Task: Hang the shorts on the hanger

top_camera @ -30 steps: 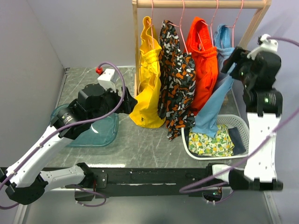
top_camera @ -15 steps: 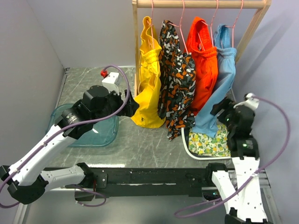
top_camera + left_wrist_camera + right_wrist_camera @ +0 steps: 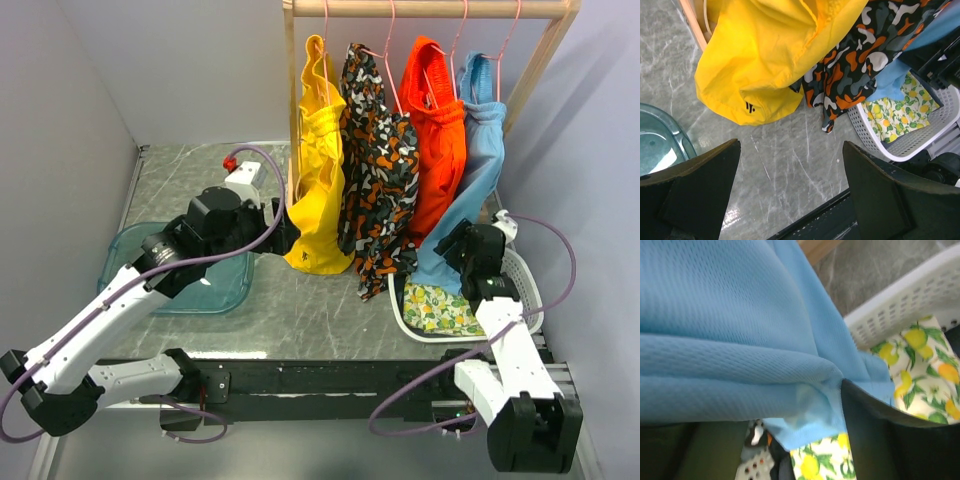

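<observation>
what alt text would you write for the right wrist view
Light-blue shorts fill most of the frame, their hem hanging between the spread dark fingers of the right gripper. At right, a white basket holds a lemon-print cloth.

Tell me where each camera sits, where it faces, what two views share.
Top external: above and behind, looking down on table, rack, left arm, right arm.
Left wrist: on the left arm, facing down at yellow shorts; left tool frames the bottom.
Right wrist: close against the shorts; right tool at the bottom edge.
Shared: both wrist views show the basket with lemon-print cloth.
</observation>
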{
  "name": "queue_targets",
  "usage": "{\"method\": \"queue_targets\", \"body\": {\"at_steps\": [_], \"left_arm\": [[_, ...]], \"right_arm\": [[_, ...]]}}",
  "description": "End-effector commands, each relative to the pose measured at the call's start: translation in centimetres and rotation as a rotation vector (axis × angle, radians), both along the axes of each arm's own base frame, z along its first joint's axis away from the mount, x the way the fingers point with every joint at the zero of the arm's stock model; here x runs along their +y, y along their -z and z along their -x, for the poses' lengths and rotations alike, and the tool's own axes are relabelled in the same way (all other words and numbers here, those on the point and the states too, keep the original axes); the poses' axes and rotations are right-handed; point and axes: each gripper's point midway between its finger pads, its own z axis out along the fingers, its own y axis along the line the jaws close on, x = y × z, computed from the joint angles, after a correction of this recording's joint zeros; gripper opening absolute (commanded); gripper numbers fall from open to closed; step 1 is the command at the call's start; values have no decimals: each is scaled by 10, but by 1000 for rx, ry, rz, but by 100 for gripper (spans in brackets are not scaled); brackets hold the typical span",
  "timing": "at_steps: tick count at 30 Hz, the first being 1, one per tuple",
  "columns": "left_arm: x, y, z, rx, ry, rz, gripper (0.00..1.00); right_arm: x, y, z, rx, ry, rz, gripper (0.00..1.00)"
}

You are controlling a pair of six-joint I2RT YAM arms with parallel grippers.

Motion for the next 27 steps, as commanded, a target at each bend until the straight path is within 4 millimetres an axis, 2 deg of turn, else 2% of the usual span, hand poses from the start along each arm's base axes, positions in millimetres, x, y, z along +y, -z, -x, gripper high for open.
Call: {"method": "queue_targets", "body": {"at_steps": [1,3,4,7,8,9,11,12,14,15,18,21,27], "left_arm": [[-3,3,-6,7,-28,32,89],[-2,6,-7,16,-41,38,91],[0,7,-9,15,-64,41,92],[3,10,-10,33,-95,53,94],[3,10,-10,40,-104,63,95],[3,10,-10,40,-106,69,95],[2,8,-9,45,-110,89,99],[2,10,-9,50,-113,88,99],[3,11,-9,57,-123,95,99],[3,11,-10,61,-129,93,100],[6,17,-12,75,-149,73,99],[4,21,-11,91,-139,61,99],[4,26,-11,94,-132,55,99]], "right_arm": [[-12,-25,-28,-120,68,14,58],[-16,-31,-34,-132,82,29,45],[-18,-31,-37,-123,85,36,30],[-26,-46,-47,-133,110,69,7],[-27,-52,-50,-137,114,79,4],[-31,-70,-56,-170,122,96,1],[-38,-82,-64,-179,151,122,0],[-41,-101,-72,-211,154,134,0],[-47,-109,-81,-215,171,143,0],[-48,-123,-88,-243,171,147,0],[-51,-137,-102,-280,176,147,0],[-55,-133,-116,-276,175,148,0],[-66,-117,-131,-273,177,120,0]]}}
